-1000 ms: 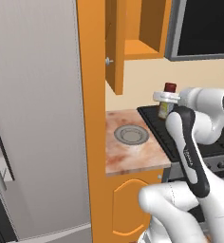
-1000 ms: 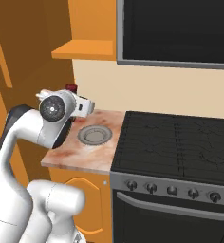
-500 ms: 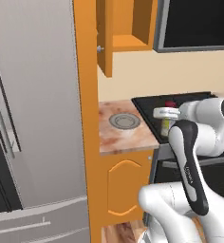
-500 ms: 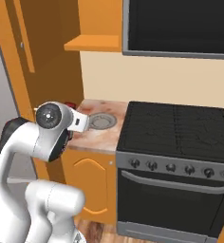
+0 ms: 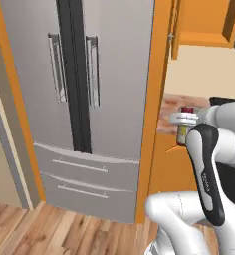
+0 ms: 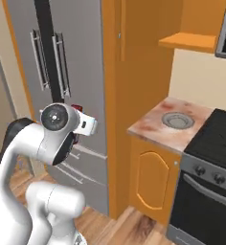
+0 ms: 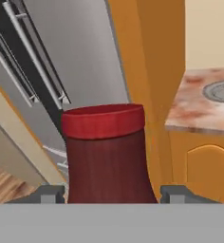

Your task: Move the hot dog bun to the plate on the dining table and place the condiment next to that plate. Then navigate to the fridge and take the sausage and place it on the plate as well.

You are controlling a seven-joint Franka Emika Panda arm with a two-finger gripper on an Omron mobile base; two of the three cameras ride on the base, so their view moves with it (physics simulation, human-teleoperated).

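Jaws of the gripper (image 7: 107, 192) clamp the condiment (image 7: 106, 154), upright between the fingertips (image 7: 51, 193); red cap on top. Behind it stands the fridge (image 5: 79, 89), doors closed; a grey dish (image 6: 178, 120) sits on the counter (image 6: 158, 131)

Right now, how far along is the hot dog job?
Nothing visibly finished. In hand: the gripper holds the condiment, carried past the closed fridge. Left: set it beside the plate, then fetch the sausage. The bun's state can't be told.

The arm (image 5: 209, 169) is glossy white with rounded shells and a dark grey elbow link. A round dark joint cap (image 6: 54, 116) with a pale centre sits at nine o'clock. Two small grey fingertips (image 7: 51, 193) are blocky.
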